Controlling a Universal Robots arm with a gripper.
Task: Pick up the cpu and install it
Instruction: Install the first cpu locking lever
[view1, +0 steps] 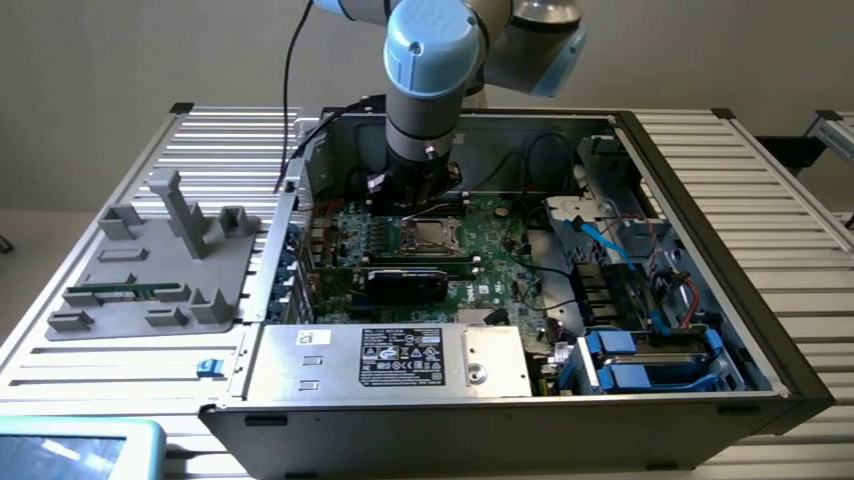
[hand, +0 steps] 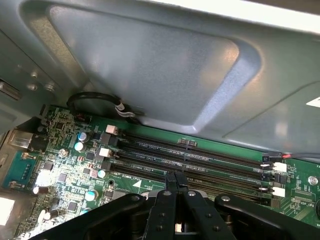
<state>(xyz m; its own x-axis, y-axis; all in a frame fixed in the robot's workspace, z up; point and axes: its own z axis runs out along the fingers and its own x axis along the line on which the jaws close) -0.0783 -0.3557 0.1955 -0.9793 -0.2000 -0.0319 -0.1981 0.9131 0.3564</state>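
Observation:
In the exterior view my gripper reaches down into the open computer case, just above the far edge of the processor socket on the green motherboard. A silvery-grey square that looks like the cpu lies flat inside the socket's metal frame. In the wrist view my gripper has its black fingers pressed together with nothing between them, hovering over the long dark memory slots.
The case wall rises close behind the memory slots. A black card and cables lie near the socket, and blue drive bays sit at the exterior view's right. A grey fixture with a green memory stick stands outside the case.

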